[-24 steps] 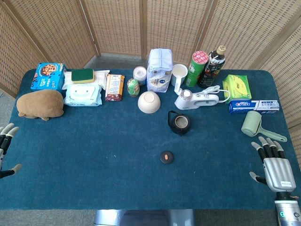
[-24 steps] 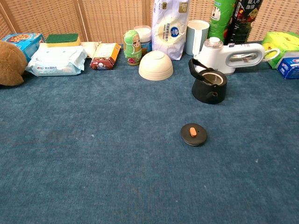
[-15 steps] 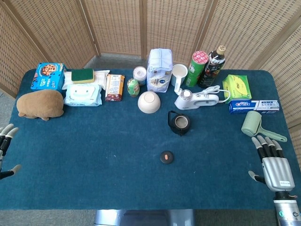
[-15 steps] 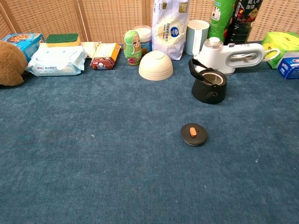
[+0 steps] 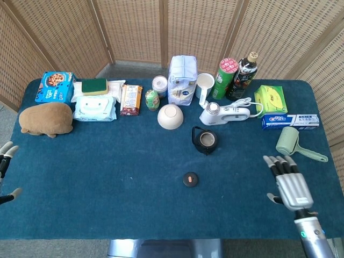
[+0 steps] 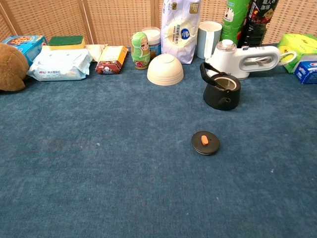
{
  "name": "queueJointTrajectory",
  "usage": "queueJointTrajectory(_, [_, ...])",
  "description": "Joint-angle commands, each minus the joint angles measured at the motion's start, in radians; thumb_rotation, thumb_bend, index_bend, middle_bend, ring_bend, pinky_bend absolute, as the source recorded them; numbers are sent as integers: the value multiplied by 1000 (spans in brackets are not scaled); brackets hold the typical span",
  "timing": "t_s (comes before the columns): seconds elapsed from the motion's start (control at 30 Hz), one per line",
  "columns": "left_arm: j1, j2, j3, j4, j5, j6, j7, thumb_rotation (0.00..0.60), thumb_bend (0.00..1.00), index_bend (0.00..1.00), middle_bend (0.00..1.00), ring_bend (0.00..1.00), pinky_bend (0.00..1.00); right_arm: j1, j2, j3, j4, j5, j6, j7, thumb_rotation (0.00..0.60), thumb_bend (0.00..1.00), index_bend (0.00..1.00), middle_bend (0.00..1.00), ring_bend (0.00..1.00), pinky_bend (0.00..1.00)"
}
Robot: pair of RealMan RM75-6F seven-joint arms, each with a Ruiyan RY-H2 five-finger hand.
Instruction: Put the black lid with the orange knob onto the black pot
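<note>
The black lid [image 5: 191,179] with its orange knob lies flat on the blue desk [image 5: 107,177], knob up, on the robot's side of the black pot [image 5: 204,140] and apart from it, with bare cloth between the two. Nothing touches it. The right hand [image 5: 287,184] hovers off to the right of the pot and nearer the robot, palm down, fingers spread and holding nothing; I judge it is placed to reach in toward the lid, since it is the nearer of the two hands. The left hand [image 5: 5,172] shows only at the far left edge of the head view, well away from the pot, fingers apart and empty, seemingly parked out of the way. Neither hand appears in the chest view.

The lid is a small round black disc with a short orange knob in its middle, the obvious place to pinch it. The pot is squat and dark, its mouth open, with a handle arching up behind and a stubby spout facing the robot.

Just behind the pot, to its right, sits a white handheld appliance [image 5: 224,113], and behind the pot to its left an upturned cream bowl [image 5: 170,116]. Further back stands a row of packets and bottles. The open mouth leaves a clear way down for the lid.
</note>
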Motion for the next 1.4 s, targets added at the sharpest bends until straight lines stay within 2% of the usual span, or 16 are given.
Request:
queueJointTrajectory(0.03, [-2,-3,-1,-2,-10,-9,8,600,163,0,0,0,113,55,-40,23,-2,23,-64,-32,600,16,107,216,208,0])
queueJointTrajectory(0.1, [-5,-4,-2,-3,-22,-17,14,600,163,0,0,0,113,81,-61,33,1,36,-93,-49,600,16,130,254,257,43])
queueJointTrajectory(0.13, [-6,-4,-3,-3,-27,-21,15,600,162,0,0,0,113,92,-69,36,1,41,-106,-56,600,15,138,276,288,109])
queueJointTrajectory(0.2, [-7,-3,-2,-4,-38,-29,18,600,162,0,0,0,113,118,-86,43,1,49,-135,-73,600,15,149,334,373,317])
queueJointTrajectory(0.27, [-7,-2,-2,-5,-43,-32,16,600,162,0,0,0,113,144,-102,52,3,64,-166,-85,600,15,151,378,430,438])
queueJointTrajectory(0.37, [-5,0,-3,-4,-47,-30,13,600,162,0,0,0,112,173,-112,59,-10,98,-211,-100,600,15,151,429,492,550])
queueJointTrajectory(0.47, [-4,4,-3,-2,-53,-35,5,600,162,0,0,0,113,201,-116,56,-37,132,-258,-131,600,16,151,473,537,607])
queueJointTrajectory(0.77, [-7,10,-2,-2,-53,-44,-12,600,161,0,0,0,112,266,-129,48,-139,248,-338,-255,600,16,151,570,625,690])
queueJointTrajectory(1.0, [-6,15,0,-3,-55,-50,-21,600,161,0,0,0,112,325,-153,53,-194,376,-377,-341,600,20,151,583,637,700])
queueJointTrajectory(1.2, [-5,24,3,-5,-56,-54,-37,600,162,0,0,0,112,387,-200,62,-181,489,-375,-416,600,35,151,583,638,700])
queueJointTrajectory(1.4, [-6,34,2,-7,-62,-62,-55,600,161,0,0,0,112,423,-244,45,-173,556,-355,-454,600,36,153,590,640,701])
